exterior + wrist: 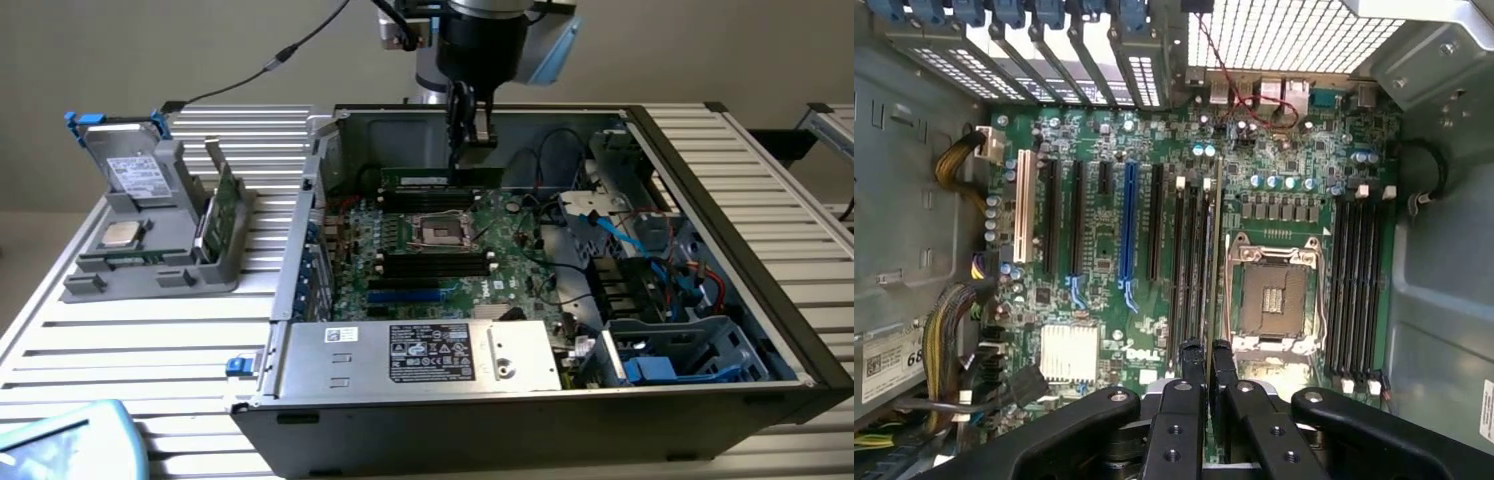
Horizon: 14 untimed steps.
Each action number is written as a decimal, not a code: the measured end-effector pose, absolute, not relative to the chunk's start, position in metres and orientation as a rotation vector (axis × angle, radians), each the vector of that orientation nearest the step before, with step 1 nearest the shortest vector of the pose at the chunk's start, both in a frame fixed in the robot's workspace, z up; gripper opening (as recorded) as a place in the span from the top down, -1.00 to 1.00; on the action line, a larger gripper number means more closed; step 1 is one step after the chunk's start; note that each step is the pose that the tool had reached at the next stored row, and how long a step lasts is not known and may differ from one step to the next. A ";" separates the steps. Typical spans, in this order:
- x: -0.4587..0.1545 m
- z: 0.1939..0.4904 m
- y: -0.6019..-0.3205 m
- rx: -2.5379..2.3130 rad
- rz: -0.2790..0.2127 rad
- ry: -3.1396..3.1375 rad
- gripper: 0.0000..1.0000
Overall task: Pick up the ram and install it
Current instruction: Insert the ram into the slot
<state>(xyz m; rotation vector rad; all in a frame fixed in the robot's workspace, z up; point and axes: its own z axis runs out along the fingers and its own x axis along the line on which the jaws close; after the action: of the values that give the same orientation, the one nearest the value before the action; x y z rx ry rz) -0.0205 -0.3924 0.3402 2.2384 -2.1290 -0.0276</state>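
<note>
Pincer (1207, 350) grips ram (441, 179) inside open computer case (400, 440).

Matt circuit-board ram (420, 181), dull bare metal case (387, 130)

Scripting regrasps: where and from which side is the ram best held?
Take the ram by its upper long edge, from above, pads on its flat faces, as the claw does. It stands on edge, long and thin, and its lower edge should stay free for a memory slot.
</note>
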 end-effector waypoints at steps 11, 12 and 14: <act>-0.016 0.320 -0.393 2.243 -0.026 -2.123 0.73; -0.016 0.318 -0.393 2.242 -0.026 -2.123 0.73; -0.017 0.315 -0.393 2.240 -0.026 -2.126 0.73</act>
<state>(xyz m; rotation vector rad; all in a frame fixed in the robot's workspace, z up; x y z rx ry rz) -0.0171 -0.3927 0.3147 2.2400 -2.1259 -0.0258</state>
